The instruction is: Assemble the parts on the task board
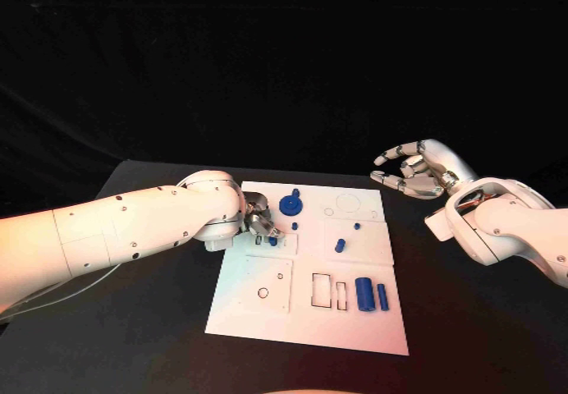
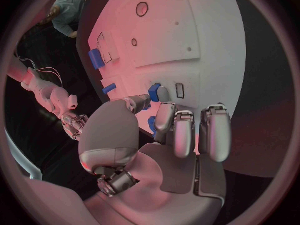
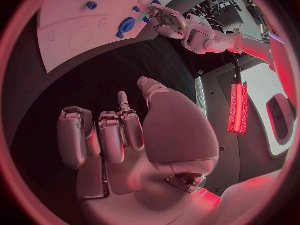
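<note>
Pinching a small blue plastic peg between thumb and fingertips, the left robot hand sits low over the left part of the flat white task board, beside a small rectangular slot. The peg looks light, rigid and smooth, so it could slip or tip in the grip; taking it by its sides near the middle seems safest. The right robot hand hovers apart from the board's far right corner, fingers curled but holding nothing. Further out on the board stand a blue round gear-like knob, a short blue pin and two blue cylinders lying beside empty rectangular recesses. The board rests on the black worktop.
</note>
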